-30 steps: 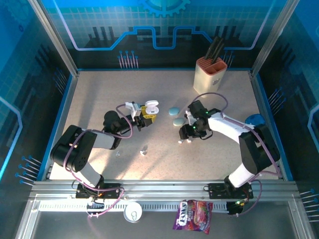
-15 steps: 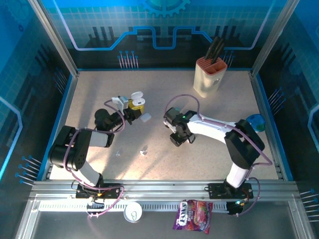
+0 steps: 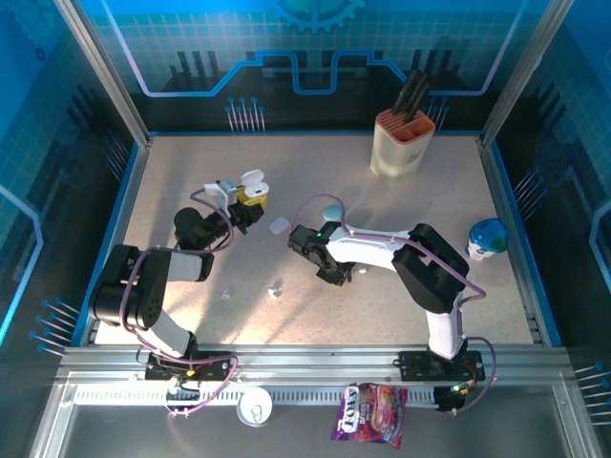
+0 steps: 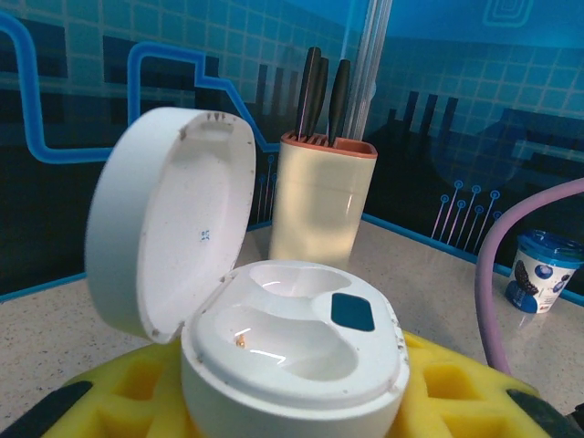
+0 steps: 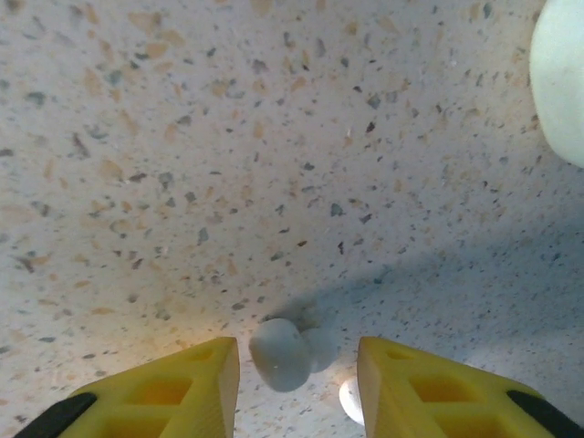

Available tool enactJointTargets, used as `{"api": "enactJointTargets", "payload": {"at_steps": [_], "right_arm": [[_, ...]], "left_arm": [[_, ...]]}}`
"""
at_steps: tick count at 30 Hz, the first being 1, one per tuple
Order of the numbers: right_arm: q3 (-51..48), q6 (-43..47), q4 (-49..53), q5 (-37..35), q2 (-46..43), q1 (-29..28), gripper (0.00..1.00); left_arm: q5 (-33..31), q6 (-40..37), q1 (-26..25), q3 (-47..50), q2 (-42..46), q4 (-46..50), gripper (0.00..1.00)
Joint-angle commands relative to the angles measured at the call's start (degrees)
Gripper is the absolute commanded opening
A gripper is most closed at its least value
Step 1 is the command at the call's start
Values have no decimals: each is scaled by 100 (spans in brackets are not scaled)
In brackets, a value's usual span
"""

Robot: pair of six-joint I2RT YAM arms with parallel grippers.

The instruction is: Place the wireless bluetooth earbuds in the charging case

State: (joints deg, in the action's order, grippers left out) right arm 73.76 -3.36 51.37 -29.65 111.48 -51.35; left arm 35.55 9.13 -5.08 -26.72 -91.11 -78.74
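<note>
The speckled beige surface (image 3: 191, 181) carries a knife block (image 3: 401, 143) at the back right and a blue-lidded cup (image 3: 487, 237) by the right edge. A pale oval case (image 3: 279, 225) lies near the middle, and tiny white earbuds (image 3: 276, 286) lie nearer the front.

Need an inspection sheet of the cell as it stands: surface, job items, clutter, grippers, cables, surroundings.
Surface: speckled beige tabletop, no spills seen.
Job's things: round white charging case, lid up, both wells empty; tiny white earbud lying on the table; second tiny bud loose nearer the front.
Clutter: small white case; pale blue-green oval case; beige knife block with dark handles; blue-lidded cup; purple snack bag on the front rail.
Grippers: left gripper shut on the charging case; right gripper open, straddling the earbud.
Cables: purple cable looping at the left wrist, no snag seen.
Surroundings: blue printed enclosure walls.
</note>
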Motion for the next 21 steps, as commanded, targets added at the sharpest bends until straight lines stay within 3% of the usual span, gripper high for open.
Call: {"api": "enactJointTargets", "payload": {"at_steps": [1, 11, 21], "right_arm": [[173, 99, 198, -232, 130, -60, 39], [235, 221, 110, -126, 275, -33, 37], [268, 156, 162, -271, 189, 17, 29]], "left_arm": [[56, 91, 51, 6, 67, -159, 31], [161, 164, 51, -27, 5, -159, 31], [231, 213, 51, -53, -38, -159, 31]]}}
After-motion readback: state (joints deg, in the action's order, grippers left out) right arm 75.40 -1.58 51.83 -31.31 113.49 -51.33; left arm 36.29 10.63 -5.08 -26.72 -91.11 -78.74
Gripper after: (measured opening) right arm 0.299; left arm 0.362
